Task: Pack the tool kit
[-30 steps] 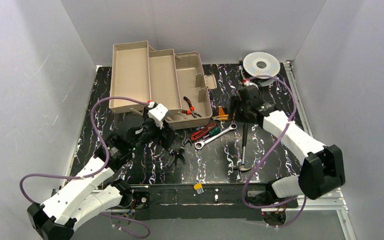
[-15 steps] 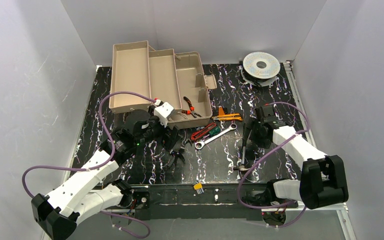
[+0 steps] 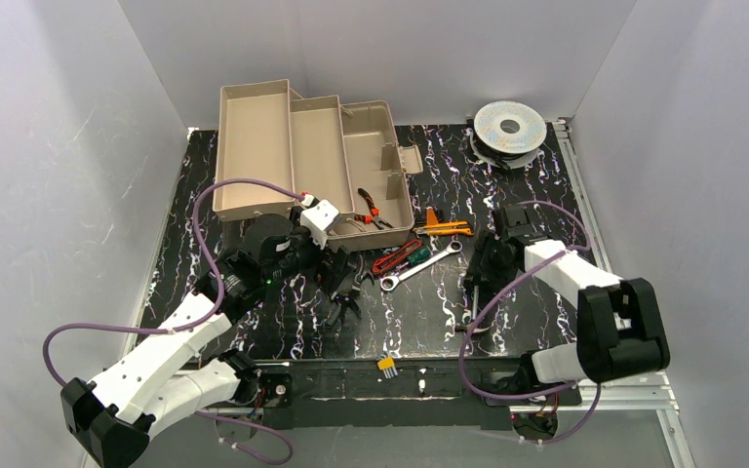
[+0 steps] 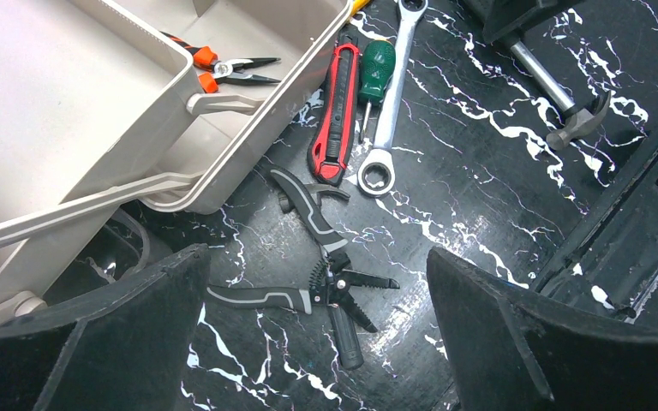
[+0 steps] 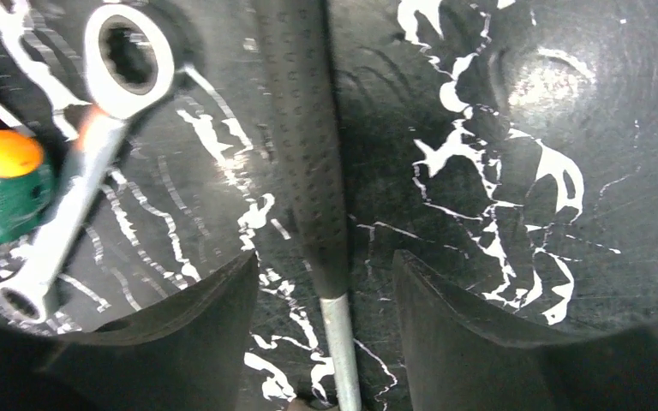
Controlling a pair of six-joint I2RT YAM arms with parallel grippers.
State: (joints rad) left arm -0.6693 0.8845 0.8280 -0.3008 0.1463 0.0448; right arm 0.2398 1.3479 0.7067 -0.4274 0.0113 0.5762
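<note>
Right wrist view: the right gripper [image 5: 324,259], jaws spread, straddles the hammer [image 5: 305,145] lying right of the toolbox [image 3: 254,146], so it should lower squarely and clamp mid-handle for balance.

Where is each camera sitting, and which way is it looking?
Top external: high behind the bases, looking down at the table and toolbox; left arm and right arm show.
Left wrist: on the left arm, facing down at the grey pliers; left fingers frame the view.
Right wrist: on the right arm, close over the hammer handle; right fingers straddle it.
Shared: the silver wrench is in all three.
</note>
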